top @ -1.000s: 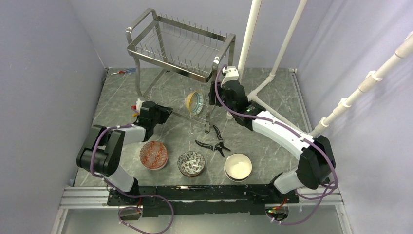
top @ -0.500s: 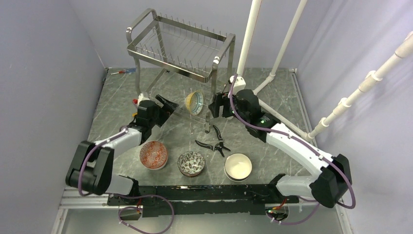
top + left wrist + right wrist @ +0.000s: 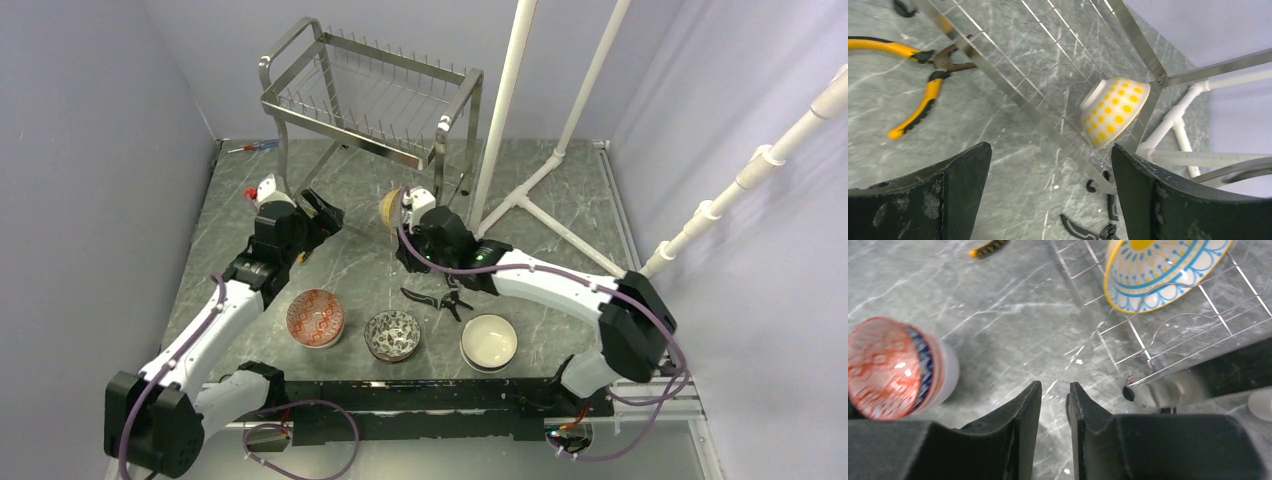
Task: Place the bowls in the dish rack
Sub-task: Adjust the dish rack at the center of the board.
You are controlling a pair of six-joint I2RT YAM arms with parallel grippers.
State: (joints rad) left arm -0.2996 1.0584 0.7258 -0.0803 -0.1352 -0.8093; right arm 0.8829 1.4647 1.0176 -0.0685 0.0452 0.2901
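The dish rack (image 3: pixel 300 98) stands at the back of the table. One bowl (image 3: pixel 389 206), white with yellow dots outside (image 3: pixel 1114 110) and blue and yellow inside (image 3: pixel 1163 270), leans on its side in the rack's lower wire tier (image 3: pixel 1013 92). A red-patterned bowl (image 3: pixel 315 317), a dark patterned bowl (image 3: pixel 392 335) and a white bowl (image 3: pixel 489 341) sit in a row near the front. My left gripper (image 3: pixel 1050 150) is wide open and empty, left of the racked bowl. Empty too, my right gripper (image 3: pixel 1054 385) hangs low in front of that bowl, its jaws a narrow gap apart.
Black pruning shears (image 3: pixel 440 295) lie between the rack and the front bowls. Yellow-handled pliers (image 3: pixel 923 100) lie in front of the rack's left side. A red screwdriver (image 3: pixel 255 148) is at the back left. White pipes (image 3: pixel 505 110) rise right of the rack. A rack leg's foot (image 3: pixel 1163 390) is beside my right fingers.
My left gripper opened wide and reached further back-left. My right arm swung left from beside the rack's right leg to in front of the racked bowl, its jaws narrowing.
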